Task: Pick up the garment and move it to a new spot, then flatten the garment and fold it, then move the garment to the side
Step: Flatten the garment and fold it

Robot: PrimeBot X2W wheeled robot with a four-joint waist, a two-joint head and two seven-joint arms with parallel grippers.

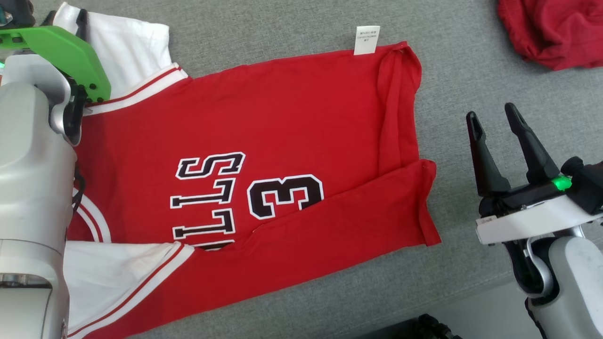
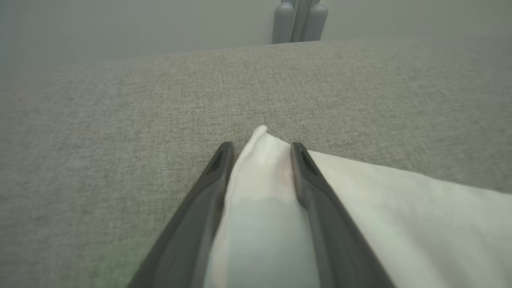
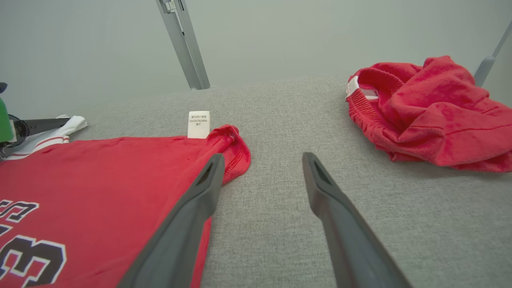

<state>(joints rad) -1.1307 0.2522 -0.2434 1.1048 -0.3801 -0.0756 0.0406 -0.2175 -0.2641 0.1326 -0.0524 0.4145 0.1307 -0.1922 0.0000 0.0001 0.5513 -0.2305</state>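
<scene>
Your garment (image 1: 264, 141), a red jersey with white sleeves, lies spread on the grey surface (image 1: 282, 33), its near edge folded over onto the lettering. Your left pincer (image 2: 260, 148) is at the far white sleeve (image 2: 260, 180): a fold of it fills the gap between the fingers and touches both, but you cannot tell whether it is truly pinched. Your right pincer (image 1: 492, 114) stands wide, holding nothing, just beside the hem. A crumpled red cloth (image 1: 551, 28) lies well apart
</scene>
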